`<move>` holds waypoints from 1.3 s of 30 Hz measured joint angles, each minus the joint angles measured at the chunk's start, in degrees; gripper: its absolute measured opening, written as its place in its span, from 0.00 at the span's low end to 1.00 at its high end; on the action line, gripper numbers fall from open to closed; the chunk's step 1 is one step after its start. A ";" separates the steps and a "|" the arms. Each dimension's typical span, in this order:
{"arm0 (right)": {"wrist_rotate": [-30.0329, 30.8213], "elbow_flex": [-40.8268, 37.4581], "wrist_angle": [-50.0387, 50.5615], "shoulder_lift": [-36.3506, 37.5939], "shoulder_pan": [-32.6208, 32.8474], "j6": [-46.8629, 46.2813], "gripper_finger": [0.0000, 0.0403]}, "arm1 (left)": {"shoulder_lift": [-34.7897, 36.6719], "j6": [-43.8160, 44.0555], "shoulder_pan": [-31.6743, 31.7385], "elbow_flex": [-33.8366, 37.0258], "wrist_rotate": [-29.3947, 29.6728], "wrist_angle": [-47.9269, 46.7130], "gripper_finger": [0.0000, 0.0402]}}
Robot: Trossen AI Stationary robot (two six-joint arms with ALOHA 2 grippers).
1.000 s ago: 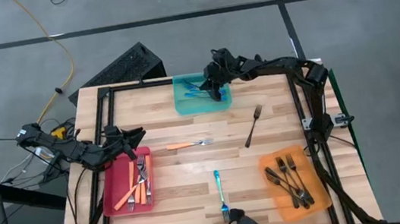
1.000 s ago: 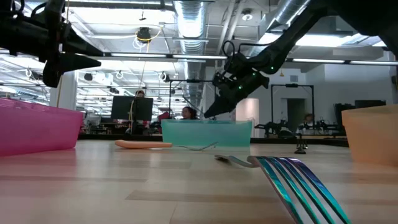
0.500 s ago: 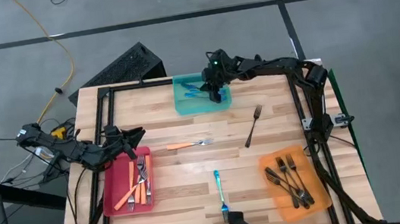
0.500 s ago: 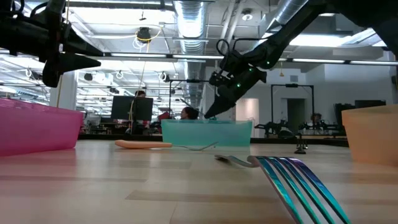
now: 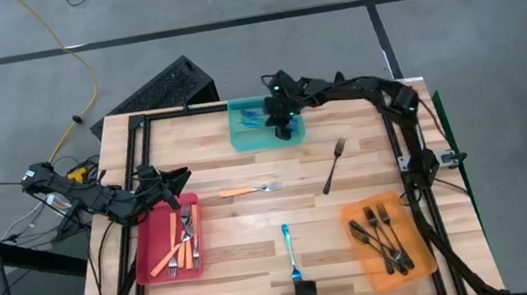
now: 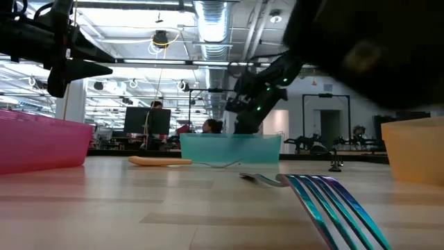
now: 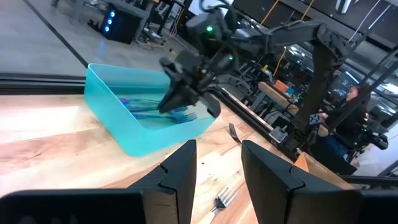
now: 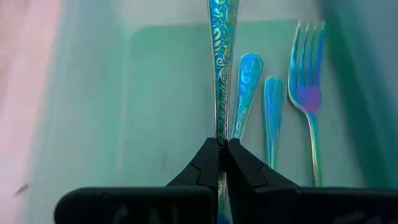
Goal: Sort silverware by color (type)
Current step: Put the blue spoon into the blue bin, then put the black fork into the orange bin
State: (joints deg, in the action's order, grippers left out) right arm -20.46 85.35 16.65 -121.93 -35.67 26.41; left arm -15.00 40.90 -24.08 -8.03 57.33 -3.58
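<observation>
The right pincer [image 5: 276, 118] reaches over the teal tray [image 5: 242, 140] at the far edge of the table [image 5: 252, 219], its fingers [image 8: 208, 163] pinched tight on the handle of a blue fork [image 8: 221, 68]. That held fork hangs over the tray floor, beside other blue forks [image 8: 273, 112] already lying flat in the tray.

The left pincer [image 5: 179, 178] waits at the table's left side, just above the far end of the red tray [image 5: 144, 258], with its fingers [image 7: 180, 171] spread apart and nothing between them. The red tray holds several orange-handled forks [image 5: 177, 247].

At the right near corner, the orange tray [image 5: 360, 262] carries a bunch of dark forks [image 5: 383, 236].

3 forks lie loose on the bare wood. 1 orange-handled fork [image 5: 249, 190] rests near the middle, just right of the red tray. 1 dark fork [image 5: 333, 165] lies tilted between the teal tray and the orange tray. 1 blue loose fork [image 5: 291, 255] lies toward the near edge, tines pointing at the low camera, where they fill the foreground.
</observation>
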 joint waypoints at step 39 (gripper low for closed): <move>8.20 9.20 14.64 -4.03 1.04 1.05 0.32 | 0.02 0.31 0.00 -0.04 -1.04 -1.37 0.28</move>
State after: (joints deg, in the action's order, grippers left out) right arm -12.26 94.54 31.29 -125.96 -34.63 27.46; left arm -14.98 41.21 -24.08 -8.08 56.29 -4.95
